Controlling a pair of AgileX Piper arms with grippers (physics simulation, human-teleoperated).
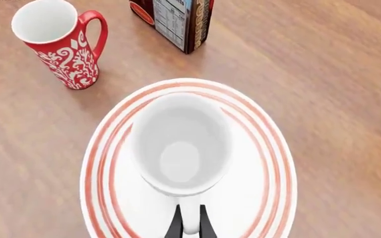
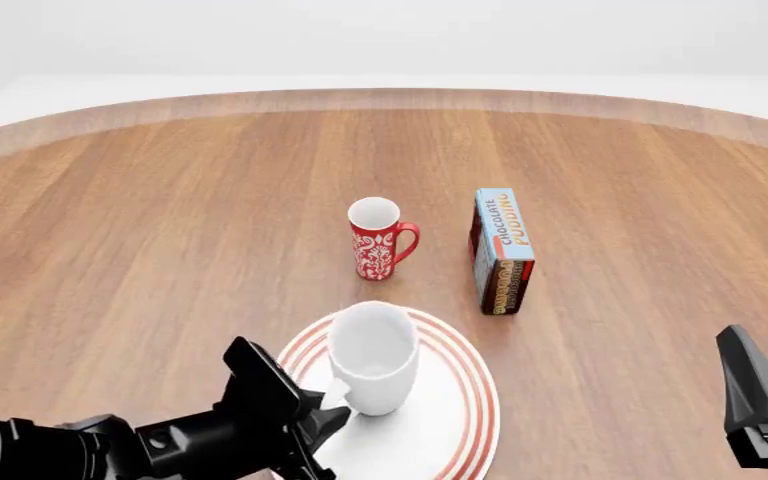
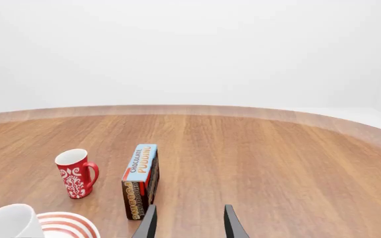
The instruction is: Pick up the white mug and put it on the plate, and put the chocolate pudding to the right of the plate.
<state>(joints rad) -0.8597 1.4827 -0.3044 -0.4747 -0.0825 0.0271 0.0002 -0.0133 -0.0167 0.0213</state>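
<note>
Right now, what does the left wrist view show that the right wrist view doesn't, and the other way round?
Only the left wrist view shows the left end effector shut on the white mug's handle, the mug's interior, and most of the plate's ringed rim.

Only the right wrist view shows the open right end effector, the pudding's blue lettered face, and the table's far edge.

Both show the white mug, the plate, the red mug and the chocolate pudding.

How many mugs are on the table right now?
2. The white mug is over the plate, its handle clamped in the left gripper. The red mug stands on the table beyond the plate, left of the chocolate pudding.
</note>
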